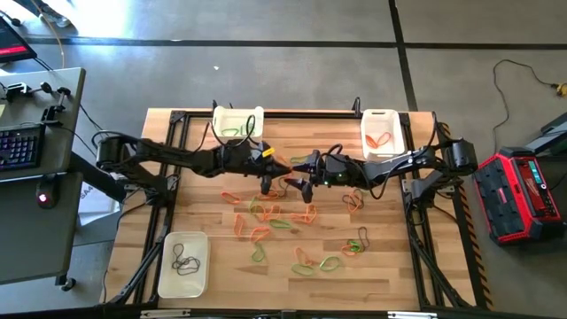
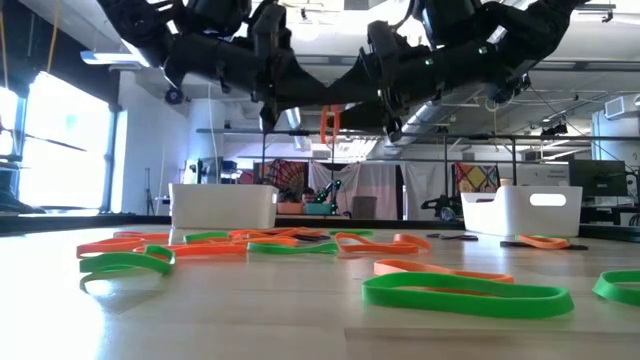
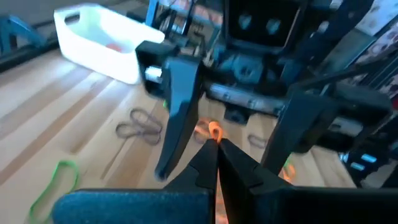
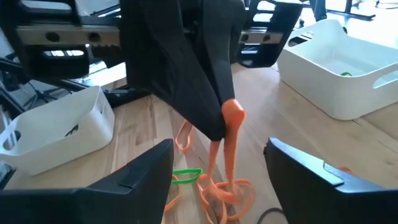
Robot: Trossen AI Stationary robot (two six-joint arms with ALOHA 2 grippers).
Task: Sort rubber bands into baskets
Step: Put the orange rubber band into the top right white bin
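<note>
Over the table's middle my left gripper (image 1: 285, 167) is shut on an orange rubber band (image 4: 229, 146). My right gripper (image 4: 230, 180) faces it from the right, open. Its two fingers (image 3: 177, 106) stand on either side of the left fingertips and the band without touching them. Several loose green, orange and dark rubber bands (image 1: 275, 221) lie flat on the wood. Three white baskets stand on the table: far left (image 1: 237, 121) with green bands, far right (image 1: 383, 133) with an orange one, near left (image 1: 183, 264) with dark ones. My left gripper pinches the orange band's upper end (image 4: 233, 111) between the very ends of its two shut fingers. The fingers come nearly level from the table's left, slanting a little down. The band hangs slack below the fingertips, its lower part (image 2: 328, 130) clear of the table.
The loose bands spread from the table's centre to its near right (image 1: 354, 244). Black frame rails (image 1: 173, 159) run along the table's edges, and both arms' bases stand at the left and right sides. Bare wood shows near the front edge (image 1: 390, 283).
</note>
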